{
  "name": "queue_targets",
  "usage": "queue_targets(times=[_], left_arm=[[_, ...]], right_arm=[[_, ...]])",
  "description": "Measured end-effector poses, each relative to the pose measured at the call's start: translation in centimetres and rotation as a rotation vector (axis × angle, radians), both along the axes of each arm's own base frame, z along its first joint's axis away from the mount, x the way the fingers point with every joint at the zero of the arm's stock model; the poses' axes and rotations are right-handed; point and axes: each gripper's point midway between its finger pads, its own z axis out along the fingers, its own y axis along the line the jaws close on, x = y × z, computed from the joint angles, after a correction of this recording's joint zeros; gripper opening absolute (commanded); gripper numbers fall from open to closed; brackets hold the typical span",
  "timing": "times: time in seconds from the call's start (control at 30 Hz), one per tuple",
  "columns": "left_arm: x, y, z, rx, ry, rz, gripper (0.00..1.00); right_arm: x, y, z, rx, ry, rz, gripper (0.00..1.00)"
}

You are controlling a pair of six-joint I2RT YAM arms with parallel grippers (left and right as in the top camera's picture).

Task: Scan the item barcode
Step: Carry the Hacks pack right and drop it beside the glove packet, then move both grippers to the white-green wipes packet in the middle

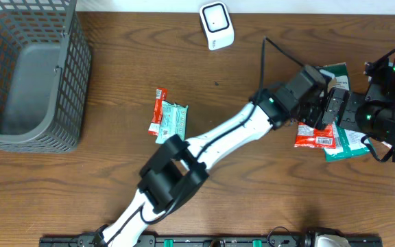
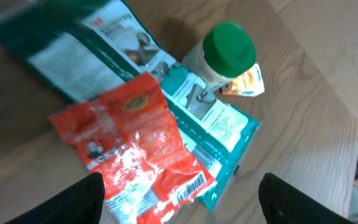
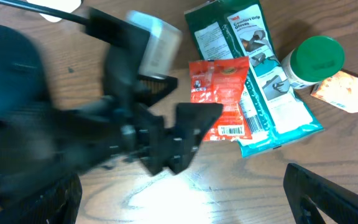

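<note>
A crinkled red snack packet [image 2: 135,143] lies flat on the wooden table with its barcode [image 2: 191,186] facing up. In the overhead view the red packet [image 1: 315,137] is at the right. My left gripper [image 2: 182,205] hangs just above it, open, with nothing between its fingers [image 2: 73,202]. The right wrist view shows that left gripper [image 3: 166,137] beside the red packet [image 3: 225,93]. My right gripper [image 3: 179,199] is open above the packets. The white scanner [image 1: 216,25] stands at the table's far edge.
A dark green and teal glove packet [image 2: 86,50], a green-lidded jar [image 2: 229,50] and a small orange-white packet [image 2: 247,81] crowd the red packet. Two snack bars [image 1: 166,120] lie mid-table. A grey basket [image 1: 67,89] stands far left. The right arm [image 1: 389,113] is close by.
</note>
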Motion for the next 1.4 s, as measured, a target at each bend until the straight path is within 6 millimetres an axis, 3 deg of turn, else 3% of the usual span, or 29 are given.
queue_targets(times=[0.13, 0.27, 0.37, 0.5, 0.53, 0.63, 0.77, 0.97, 1.07, 1.17, 1.23, 1.27, 1.4], left_arm=[[-0.2, 3.2, 0.1, 0.098, 0.051, 0.016, 0.79], [-0.3, 7.4, -2.5, 0.246, 0.159, 0.049, 0.78], [0.3, 12.2, -4.6, 0.384, 0.258, 0.116, 0.71], [2.1, 18.1, -5.8, 0.492, 0.352, 0.215, 0.57], [2.9, 20.1, -6.1, 0.517, 0.375, 0.247, 0.56], [3.9, 23.4, -6.1, 0.551, 0.411, 0.287, 0.56], [5.1, 26.9, -3.7, 0.548, 0.403, 0.346, 0.56], [5.3, 33.6, 1.8, 0.613, 0.325, 0.489, 0.55], [4.6, 37.1, 3.8, 0.664, 0.312, 0.560, 0.40], [4.3, 39.9, 4.5, 0.709, 0.318, 0.611, 0.26], [4.3, 41.5, 4.8, 0.725, 0.326, 0.651, 0.08], [4.5, 42.7, 4.9, 0.733, 0.329, 0.675, 0.07], [4.4, 44.9, 5.1, 0.752, 0.356, 0.718, 0.07]], right_arm=[[0.0, 0.1, 0.0, 0.005, 0.000, 0.003, 0.99], [-0.1, 0.8, 0.0, 0.037, 0.002, 0.023, 0.99], [-0.1, 1.5, 0.1, 0.072, -0.001, 0.046, 0.99], [-0.2, 2.2, 0.1, 0.107, 0.003, 0.069, 0.99], [-0.4, 2.4, 0.0, 0.120, 0.011, 0.076, 0.99], [-0.6, 2.8, -0.2, 0.138, 0.021, 0.085, 0.99], [-0.8, 3.6, -1.6, 0.178, 0.059, 0.106, 0.99], [-0.3, 6.1, -4.5, 0.254, 0.115, 0.184, 0.99], [0.3, 8.2, -6.6, 0.289, 0.152, 0.253, 0.99], [0.6, 10.6, -8.0, 0.305, 0.186, 0.326, 0.99], [0.9, 12.5, -8.6, 0.309, 0.197, 0.386, 0.99], [1.3, 14.4, -9.1, 0.313, 0.202, 0.433, 0.99], [2.0, 18.4, -10.3, 0.326, 0.210, 0.508, 0.98]])
